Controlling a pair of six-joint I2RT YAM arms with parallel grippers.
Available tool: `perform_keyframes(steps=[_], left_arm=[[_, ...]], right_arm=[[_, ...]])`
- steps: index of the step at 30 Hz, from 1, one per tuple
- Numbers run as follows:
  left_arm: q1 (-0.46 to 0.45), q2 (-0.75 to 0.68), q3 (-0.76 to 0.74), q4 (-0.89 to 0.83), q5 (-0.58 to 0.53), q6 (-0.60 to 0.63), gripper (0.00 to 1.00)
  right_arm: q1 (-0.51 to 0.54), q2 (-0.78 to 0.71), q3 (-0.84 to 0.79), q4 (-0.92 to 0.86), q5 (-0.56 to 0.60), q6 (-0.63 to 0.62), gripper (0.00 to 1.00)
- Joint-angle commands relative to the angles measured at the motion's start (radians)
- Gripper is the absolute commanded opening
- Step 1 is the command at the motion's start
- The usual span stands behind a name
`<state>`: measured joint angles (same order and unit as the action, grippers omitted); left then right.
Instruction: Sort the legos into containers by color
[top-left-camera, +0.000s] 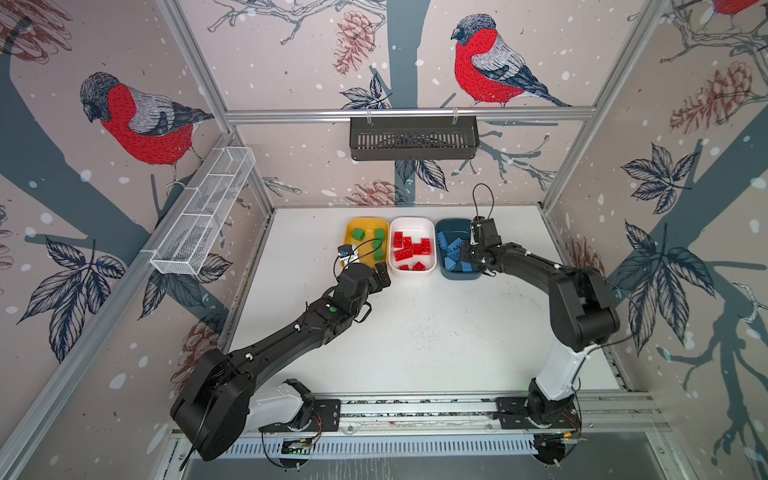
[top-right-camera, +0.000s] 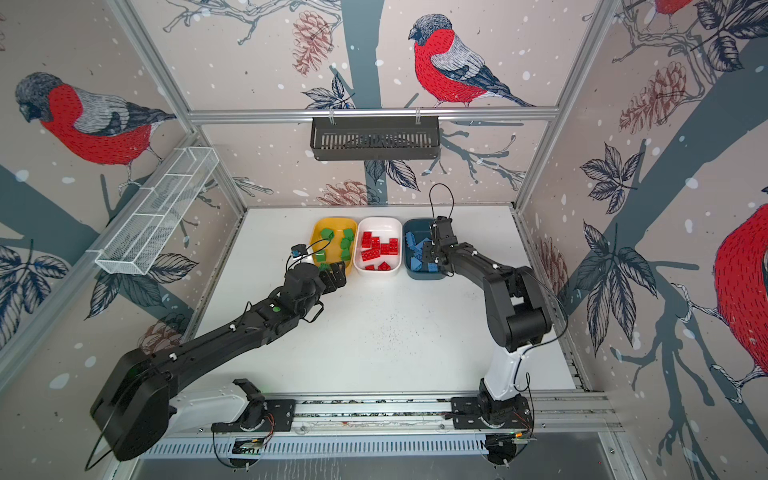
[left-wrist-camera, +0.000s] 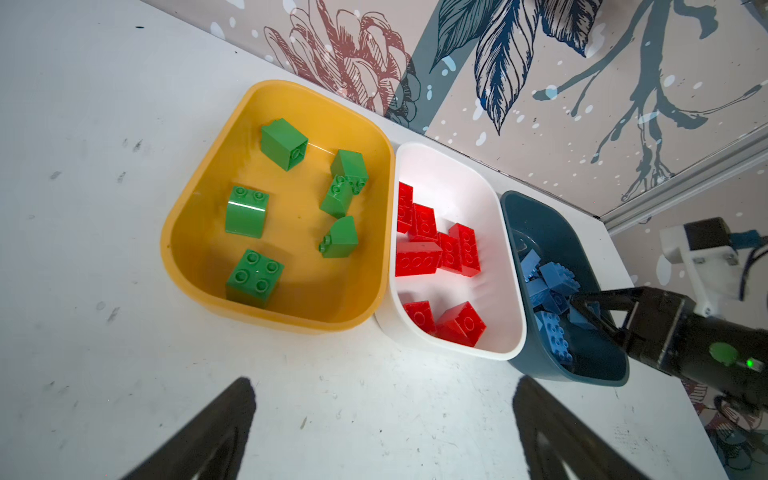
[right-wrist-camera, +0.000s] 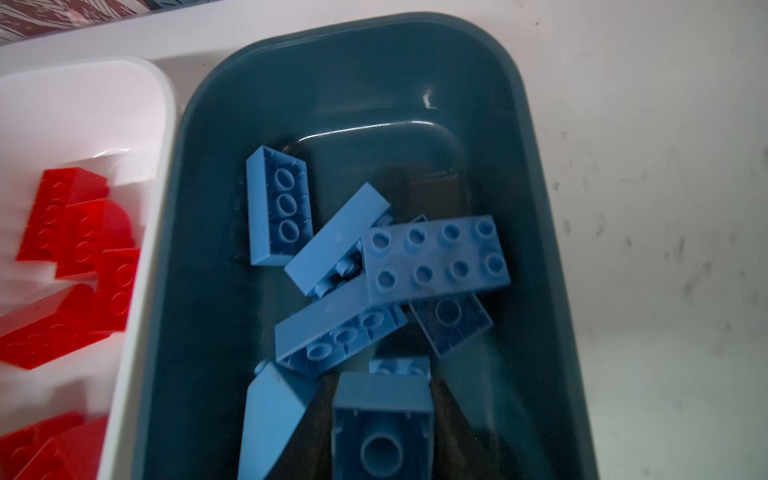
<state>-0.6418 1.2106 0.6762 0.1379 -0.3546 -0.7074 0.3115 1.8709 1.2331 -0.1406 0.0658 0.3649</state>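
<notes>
Hanging low inside teal tub (right-wrist-camera: 216, 208), right gripper (left-wrist-camera: 577, 300) looks clamped on small blue brick (right-wrist-camera: 382, 415); dark fingers (right-wrist-camera: 451, 419) sit close on both its sides, view blurry. Other blue legos (right-wrist-camera: 432, 257) piled just ahead of it, same tub. Left gripper (left-wrist-camera: 382, 382) empty, jaws wide apart, above bare table (left-wrist-camera: 83, 291). Just ahead of it: yellow tub (left-wrist-camera: 187, 232) holding green legos (left-wrist-camera: 254, 278). White tub (left-wrist-camera: 457, 183) with red legos (left-wrist-camera: 417, 258) stands between the two grippers.
</notes>
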Motion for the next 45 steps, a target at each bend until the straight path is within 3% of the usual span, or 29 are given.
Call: perform_keyframes(steps=[1, 6, 11, 13, 22, 24, 25, 26, 30, 39, 45], left_arm=[[0.004, -0.03, -0.016, -0.037, -0.066, -0.012, 0.97], [0.008, -0.076, -0.045, -0.055, -0.095, -0.027, 0.97], [0.013, -0.104, -0.069, -0.058, -0.114, -0.037, 0.97], [0.016, -0.11, -0.07, -0.068, -0.129, -0.035, 0.97], [0.063, -0.115, -0.072, -0.111, -0.224, 0.015, 0.97], [0.087, -0.119, -0.08, -0.113, -0.242, 0.024, 0.97], [0.101, -0.121, -0.087, -0.111, -0.253, 0.03, 0.97], [0.116, -0.125, -0.092, -0.107, -0.261, 0.04, 0.97], [0.192, -0.134, -0.121, -0.085, -0.311, 0.073, 0.97], [0.318, -0.129, -0.18, 0.021, -0.35, 0.153, 0.97], [0.395, -0.114, -0.21, 0.083, -0.383, 0.203, 0.97]], right_arm=[[-0.006, 0.092, 0.096, -0.047, -0.006, -0.023, 0.27], [-0.005, 0.19, 0.223, -0.075, 0.015, -0.017, 0.32], [-0.006, 0.183, 0.243, -0.066, 0.043, -0.009, 0.52], [-0.003, 0.159, 0.228, -0.061, 0.036, -0.017, 0.61], [0.016, -0.055, 0.062, -0.041, -0.054, -0.068, 0.72], [0.018, -0.113, 0.014, -0.04, -0.06, -0.07, 0.85], [0.018, -0.151, -0.019, -0.033, -0.057, -0.067, 0.97], [0.017, -0.185, -0.05, -0.022, -0.05, -0.061, 0.99], [0.014, -0.38, -0.218, 0.057, 0.01, -0.028, 0.99], [-0.058, -0.825, -0.66, 0.353, 0.303, 0.038, 1.0], [-0.165, -0.876, -0.853, 0.565, 0.359, -0.052, 0.99]])
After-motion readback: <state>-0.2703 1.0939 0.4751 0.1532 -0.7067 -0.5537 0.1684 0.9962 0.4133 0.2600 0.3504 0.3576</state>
